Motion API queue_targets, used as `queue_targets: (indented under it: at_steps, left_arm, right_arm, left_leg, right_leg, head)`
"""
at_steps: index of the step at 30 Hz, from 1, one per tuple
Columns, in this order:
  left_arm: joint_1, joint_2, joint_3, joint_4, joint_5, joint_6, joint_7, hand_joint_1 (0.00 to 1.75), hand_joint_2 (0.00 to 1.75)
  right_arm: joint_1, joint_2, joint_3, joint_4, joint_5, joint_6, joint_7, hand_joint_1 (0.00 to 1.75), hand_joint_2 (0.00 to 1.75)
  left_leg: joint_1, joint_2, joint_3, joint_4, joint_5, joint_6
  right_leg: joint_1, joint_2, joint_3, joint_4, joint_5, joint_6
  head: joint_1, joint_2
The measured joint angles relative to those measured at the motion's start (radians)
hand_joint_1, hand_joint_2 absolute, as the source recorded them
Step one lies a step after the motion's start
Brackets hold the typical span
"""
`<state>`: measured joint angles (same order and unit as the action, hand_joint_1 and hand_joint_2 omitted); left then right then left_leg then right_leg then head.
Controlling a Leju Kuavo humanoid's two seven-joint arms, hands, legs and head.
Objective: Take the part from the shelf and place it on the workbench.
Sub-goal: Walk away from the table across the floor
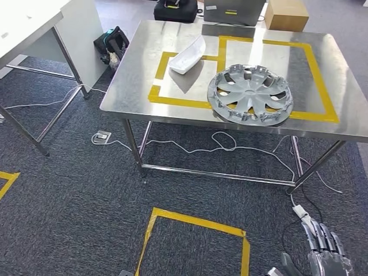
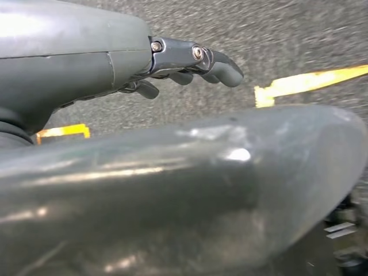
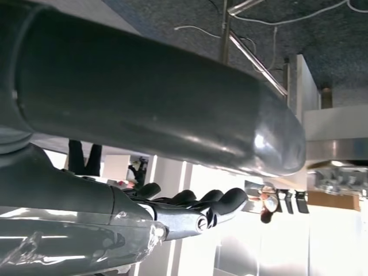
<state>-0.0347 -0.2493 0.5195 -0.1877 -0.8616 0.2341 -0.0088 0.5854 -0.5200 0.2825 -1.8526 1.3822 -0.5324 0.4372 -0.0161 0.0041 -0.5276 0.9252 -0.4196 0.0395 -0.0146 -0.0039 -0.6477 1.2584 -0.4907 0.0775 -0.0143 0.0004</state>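
From my head I look down on a steel workbench [image 1: 143, 80] marked with yellow tape [image 1: 319, 80] in two joined rectangles. A silver hubcap [image 1: 250, 93] lies flat on it, over the near tape line of the larger rectangle, close to the front edge. To its left, inside the smaller rectangle, rests a white curved part [image 1: 188, 56], well apart from the hubcap and tilted so one end lifts off the steel. My right hand [image 1: 323, 253] hangs low at the bottom right over the dark carpet [image 1: 65, 195], fingers straight and spread a little, gripping nothing; my right wrist camera shows the same hand with its dark fingers [image 3: 217, 201] stretched out side by side and the thumb [image 3: 173, 98] lying apart from them, free of any load. My left hand [image 2: 191, 60] appears from its wrist camera over grey carpet with bits of yellow tape: fingers extended, thumb [image 2: 195, 184] wide of them, nothing in it. On the floor in front of me is a taped yellow square [image 1: 195, 236], and white cables [image 1: 225, 144] trail under the bench. Behind the bench sit a black bag [image 1: 176, 10] and a cardboard box [image 1: 286, 14]; a white table [image 1: 39, 23] stands to the left with another black bag [image 1: 112, 43] beside its panel.
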Motion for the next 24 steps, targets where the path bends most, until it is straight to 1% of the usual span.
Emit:
queue_targets:
  at_steps: [1,2,3,4,5,6,7,8,9,10,11,12,13,14,15,16,17,18,19,20,21,22,23,24]
  left_arm:
    - [-0.001,0.0,0.0,0.0,0.0,0.0,0.0,0.0,0.0]
    - [-0.001,-0.001,0.001,0.0,0.0,0.0,-0.001,0.0,0.0]
    - [-0.002,-0.002,0.001,0.0,0.0,0.0,-0.001,0.0,0.0]
    - [-0.003,-0.002,0.001,0.0,-0.001,0.001,-0.002,0.0,0.0]
    - [-0.002,-0.002,0.001,0.0,-0.001,0.002,-0.002,0.0,0.0]
    - [-0.001,-0.002,0.002,0.0,-0.001,0.003,-0.003,0.0,0.0]
    - [0.0,-0.002,0.003,0.0,-0.001,0.005,-0.003,0.0,0.0]
    - [0.0,-0.001,0.003,0.0,-0.002,0.005,-0.003,0.0,0.0]
    - [0.001,-0.001,0.004,0.0,-0.002,0.006,-0.003,0.0,0.0]
    - [0.001,0.0,0.004,0.0,-0.004,0.007,-0.002,0.0,0.0]
    - [0.001,0.0,0.004,0.0,-0.006,0.009,0.0,0.0,0.0]
    - [0.0,0.0,0.004,0.0,-0.007,0.014,0.004,0.0,0.0]
    - [0.0,0.0,0.005,0.0,-0.009,0.019,0.01,0.0,0.0]
    - [0.0,0.0,0.005,0.0,-0.011,0.024,0.016,0.0,0.0]
    - [0.0,0.001,0.005,0.0,-0.013,0.028,0.022,0.0,0.0]
    - [0.0,0.001,0.006,0.0,-0.015,0.031,0.027,0.0,0.0]
    - [-0.001,0.001,0.006,0.0,-0.018,0.033,0.03,0.0,0.0]
    - [-0.002,0.001,0.006,0.0,-0.02,0.035,0.032,0.0,0.0]
    - [-0.003,0.001,0.006,0.0,-0.02,0.036,0.032,0.0,0.0]
    - [-0.004,0.0,0.006,0.0,-0.021,0.037,0.032,0.0,0.0]
    - [-0.004,0.0,0.006,0.0,-0.021,0.037,0.033,0.0,0.0]
    - [-0.003,0.0,0.006,0.0,-0.021,0.037,0.033,0.0,0.0]
    - [-0.002,0.0,0.006,0.0,-0.021,0.037,0.034,0.0,0.0]
    - [0.0,0.0,0.006,0.0,-0.021,0.037,0.035,0.0,0.0]
  right_arm:
    - [0.002,0.0,-0.004,-0.004,0.0,0.0,0.0,0.0,0.0]
    - [0.002,0.0,-0.007,-0.008,0.0,0.0,0.0,0.0,0.0]
    - [0.002,-0.001,-0.01,-0.013,0.0,-0.001,0.0,0.0,0.0]
    - [0.002,-0.001,-0.013,-0.016,0.0,-0.001,-0.001,0.0,0.0]
    - [0.003,-0.002,-0.016,-0.019,0.0,-0.002,-0.004,0.0,0.0]
    - [0.005,-0.002,-0.018,-0.021,-0.001,-0.003,-0.008,0.0,0.0]
    - [0.006,-0.002,-0.02,-0.021,-0.002,-0.003,-0.014,0.0,0.0]
    - [0.007,-0.001,-0.022,-0.021,-0.004,-0.003,-0.019,0.0,0.0]
    - [0.007,-0.001,-0.023,-0.021,-0.007,-0.003,-0.024,0.0,0.0]
    - [0.007,0.0,-0.024,-0.021,-0.011,-0.004,-0.03,0.0,0.0]
    - [0.007,0.001,-0.025,-0.02,-0.016,-0.004,-0.038,0.0,0.0]
    - [0.007,0.003,-0.027,-0.019,-0.021,-0.005,-0.047,0.0,0.0]
    - [0.006,0.006,-0.03,-0.017,-0.026,-0.005,-0.055,0.0,0.0]
    - [0.006,0.01,-0.033,-0.015,-0.03,-0.006,-0.064,0.0,0.0]
    - [0.005,0.015,-0.037,-0.013,-0.035,-0.006,-0.072,0.0,0.0]
    - [0.006,0.02,-0.041,-0.01,-0.039,-0.006,-0.08,0.0,0.0]
    - [0.006,0.025,-0.047,-0.008,-0.042,-0.007,-0.088,0.0,0.0]
    - [0.007,0.03,-0.052,-0.005,-0.045,-0.008,-0.095,0.0,0.0]
    - [0.007,0.035,-0.057,-0.003,-0.048,-0.009,-0.1,0.0,0.0]
    - [0.007,0.038,-0.062,-0.001,-0.049,-0.01,-0.102,0.0,0.0]
    - [0.007,0.04,-0.065,0.001,-0.051,-0.012,-0.104,0.0,0.0]
    - [0.008,0.043,-0.068,0.003,-0.052,-0.012,-0.105,0.0,0.0]
    - [0.008,0.045,-0.071,0.005,-0.053,-0.012,-0.105,0.0,0.0]
    - [0.009,0.046,-0.074,0.007,-0.055,-0.012,-0.106,0.0,0.0]
  left_leg:
    - [0.001,0.0,-0.018,0.006,0.011,-0.004]
    - [0.0,-0.001,-0.034,0.014,0.02,-0.008]
    - [-0.001,-0.001,-0.047,0.021,0.029,-0.013]
    - [-0.002,-0.001,-0.055,0.026,0.038,-0.018]
    - [-0.002,-0.001,-0.061,0.029,0.048,-0.022]
    - [-0.002,-0.002,-0.067,0.031,0.056,-0.027]
    - [-0.001,-0.002,-0.073,0.035,0.052,-0.033]
    - [0.0,-0.003,-0.082,0.05,0.03,-0.039]
    - [0.001,-0.004,-0.095,0.085,-0.012,-0.046]
    - [0.003,-0.004,-0.11,0.139,-0.067,-0.052]
    - [0.004,-0.004,-0.126,0.206,-0.116,-0.056]
    - [0.006,-0.004,-0.139,0.272,-0.145,-0.059]
    - [0.006,-0.004,-0.143,0.319,-0.146,-0.06]
    - [0.007,-0.004,-0.135,0.338,-0.125,-0.059]
    - [0.007,-0.004,-0.11,0.321,-0.094,-0.058]
    - [0.007,-0.004,-0.068,0.27,-0.068,-0.055]
    - [0.007,-0.004,-0.012,0.197,-0.055,-0.052]
    - [0.007,-0.004,0.04,0.122,-0.059,-0.047]
    - [0.007,-0.004,0.076,0.063,-0.073,-0.042]
    - [0.005,-0.005,0.093,0.03,-0.084,-0.036]
    - [0.005,-0.005,0.093,0.017,-0.091,-0.029]
    - [0.006,-0.004,0.087,0.015,-0.089,-0.021]
    - [0.006,-0.003,0.083,0.016,-0.084,-0.013]
    - [0.007,-0.002,0.079,0.015,-0.078,-0.005]
  right_leg:
    - [0.0,0.0,0.056,-0.059,0.02,0.0]
    - [0.0,0.001,0.122,-0.142,0.02,0.001]
    - [0.001,0.002,0.181,-0.225,0.004,-0.002]
    - [0.002,0.003,0.218,-0.284,-0.016,-0.006]
    - [0.005,0.003,0.232,-0.315,-0.029,-0.011]
    - [0.005,0.003,0.225,-0.32,-0.029,-0.02]
    - [0.004,0.001,0.211,-0.316,-0.021,-0.029]
    - [0.003,0.0,0.199,-0.314,-0.012,-0.039]
    - [0.002,-0.001,0.185,-0.314,-0.002,-0.048]
    - [0.002,-0.001,0.171,-0.313,0.009,-0.054]
    - [0.002,-0.001,0.156,-0.313,0.019,-0.058]
    - [0.003,-0.001,0.142,-0.313,0.03,-0.059]
    - [0.003,-0.002,0.129,-0.312,0.041,-0.059]
    - [0.003,-0.003,0.117,-0.31,0.052,-0.057]
    - [0.003,-0.003,0.104,-0.307,0.063,-0.055]
    - [0.003,-0.002,0.093,-0.303,0.073,-0.052]
    - [0.004,-0.002,0.081,-0.298,0.081,-0.047]
    - [0.006,-0.001,0.071,-0.292,0.088,-0.042]
    - [0.007,-0.001,0.062,-0.287,0.095,-0.037]
    - [0.009,-0.002,0.054,-0.282,0.101,-0.031]
    - [0.008,-0.002,0.048,-0.279,0.108,-0.025]
    - [0.006,-0.002,0.041,-0.275,0.109,-0.02]
    - [0.005,-0.001,0.033,-0.261,0.098,-0.016]
    - [0.004,-0.001,0.018,-0.228,0.073,-0.011]
  head:
    - [0.0,0.0]
    - [0.001,0.0]
    - [0.0,0.0]
    - [0.001,0.0]
    - [0.0,0.0]
    - [0.001,0.0]
    - [0.001,0.0]
    - [0.001,0.0]
    - [-0.001,0.0]
    - [-0.003,0.0]
    - [-0.005,0.0]
    - [-0.005,0.0]
    - [-0.005,0.0]
    - [-0.005,0.0]
    - [-0.005,0.0]
    - [-0.005,0.0]
    - [-0.006,0.0]
    - [-0.005,0.0]
    - [-0.005,0.0]
    - [-0.004,0.0]
    - [-0.004,0.0]
    - [-0.003,0.0]
    - [-0.002,0.0]
    - [-0.001,0.0]
